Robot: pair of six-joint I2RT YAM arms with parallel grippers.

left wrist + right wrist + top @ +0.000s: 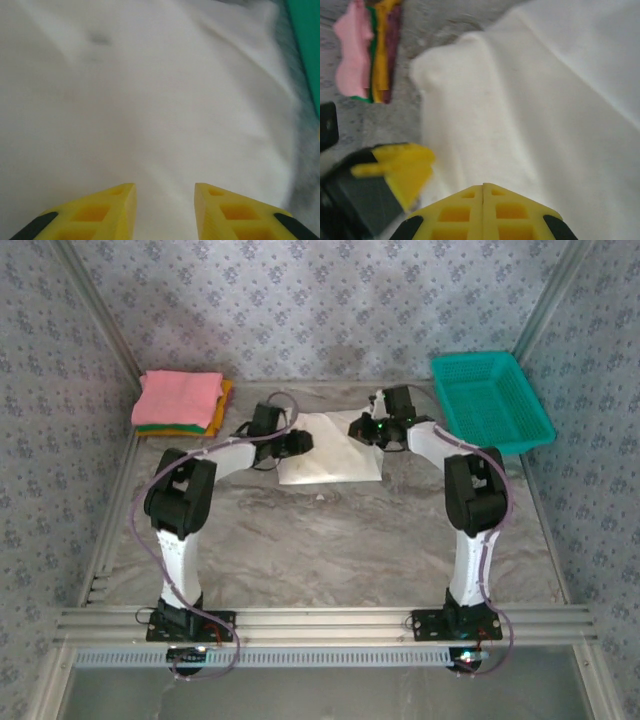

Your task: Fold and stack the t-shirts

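On a grey marbled table (pixel 330 550), the left gripper (pixel 165 192) holds its fingers apart over the white t-shirt (pixel 330 455) at the far middle; the right gripper (pixel 483 191) has its own closed at the shirt's far right. Thin and limp, the shirt looks best pinched at corners or hems. The right wrist view shows the folded stack (pixel 367 50) with its coloured layers edge-on, plainer than from above.

The white t-shirt (pixel 330 452) is lying flattened into a rough rectangle toward twelve o'clock of the table (pixel 330 550), its thin cloth creasing softly. The folded stack (pixel 180 402) is sitting at ten o'clock, well apart, the pink shirt (pixel 351 50) lying over the green shirt (pixel 371 45) and the orange shirt (pixel 381 50).
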